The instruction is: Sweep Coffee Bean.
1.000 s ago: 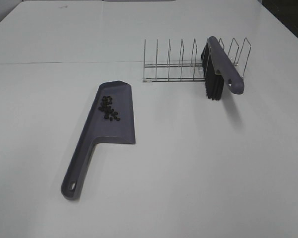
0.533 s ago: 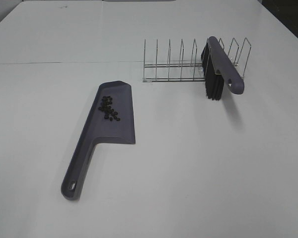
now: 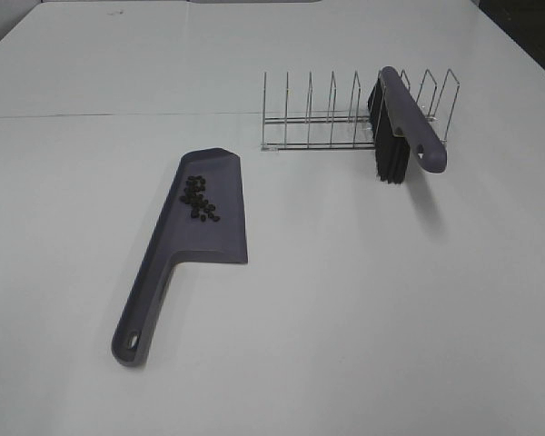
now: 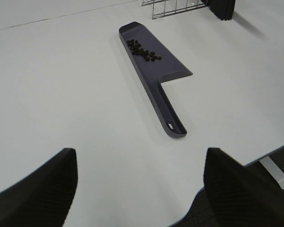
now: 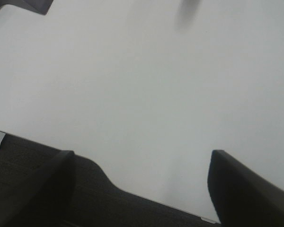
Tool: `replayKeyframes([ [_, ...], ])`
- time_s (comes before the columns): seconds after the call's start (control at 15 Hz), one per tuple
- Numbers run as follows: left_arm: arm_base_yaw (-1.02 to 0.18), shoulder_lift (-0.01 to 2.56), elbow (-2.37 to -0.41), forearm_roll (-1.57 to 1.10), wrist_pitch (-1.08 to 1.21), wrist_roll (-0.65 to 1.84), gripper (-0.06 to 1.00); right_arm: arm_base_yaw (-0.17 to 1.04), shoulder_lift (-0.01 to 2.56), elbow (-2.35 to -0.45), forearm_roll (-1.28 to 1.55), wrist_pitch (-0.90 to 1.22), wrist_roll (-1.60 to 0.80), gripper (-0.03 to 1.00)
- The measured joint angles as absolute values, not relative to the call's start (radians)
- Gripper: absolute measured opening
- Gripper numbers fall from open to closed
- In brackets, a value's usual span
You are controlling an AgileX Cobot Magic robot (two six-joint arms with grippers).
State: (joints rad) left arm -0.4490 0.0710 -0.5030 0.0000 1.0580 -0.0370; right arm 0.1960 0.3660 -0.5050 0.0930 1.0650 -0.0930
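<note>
The coffee bean [image 3: 198,197] cluster, small and dark, lies inside the pan of the purple-grey dustpan [image 3: 186,245], which rests flat on the white table with its handle toward the near edge. The left wrist view also shows the coffee bean [image 4: 143,50] pile on the dustpan [image 4: 154,71]. A brush [image 3: 400,123] with black bristles and a purple-grey handle leans in the wire rack [image 3: 331,118]. My left gripper [image 4: 139,184] is open and empty, far back from the dustpan handle. My right gripper [image 5: 142,184] is open and empty over the table's near edge. Neither arm appears in the high view.
The wire rack stands at the back right of the table. A dustpan corner [image 5: 31,5] shows in the right wrist view. The table edge [image 4: 270,153] and dark floor lie just under both grippers.
</note>
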Motion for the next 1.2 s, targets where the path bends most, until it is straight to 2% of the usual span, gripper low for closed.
replayKeyframes([
  [0.53,-0.448,0.071,-0.503,0.000,1.058,-0.036,0.70,0.196,0.366,-0.505,0.093,1.065,-0.093,0.68],
  [0.87,-0.121,0.071,-0.503,0.000,1.058,-0.034,0.70,0.052,0.324,-0.505,0.094,1.064,-0.093,0.68],
  [1.07,-0.038,0.071,-0.503,0.000,1.058,-0.034,0.70,-0.019,0.222,-0.505,0.094,1.062,-0.093,0.68],
  [1.2,-0.027,0.056,-0.503,0.000,1.057,-0.034,0.70,-0.037,0.127,-0.505,0.094,1.062,-0.093,0.68],
])
